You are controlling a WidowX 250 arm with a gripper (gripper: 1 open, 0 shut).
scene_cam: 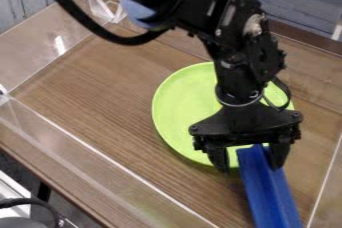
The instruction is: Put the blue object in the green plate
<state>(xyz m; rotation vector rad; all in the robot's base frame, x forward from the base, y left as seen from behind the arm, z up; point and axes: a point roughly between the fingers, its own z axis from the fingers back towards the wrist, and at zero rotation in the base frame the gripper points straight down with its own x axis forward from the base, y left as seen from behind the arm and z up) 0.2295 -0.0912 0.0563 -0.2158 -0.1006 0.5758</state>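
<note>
The green plate (181, 102) lies right of centre on the wooden table. My gripper (249, 157) points down over the plate's near right rim. Its black fingers (215, 156) are closed on the blue object (271, 200) between them. The blue object is a long block. Its upper end sits between the fingers, and it slants down past the plate's rim toward the front right of the table. The arm hides the plate's far right part.
Clear plastic walls ring the wooden table, with a low wall along the left front (60, 122) and another at the right (329, 162). Black cables (94, 17) hang behind the arm at the back.
</note>
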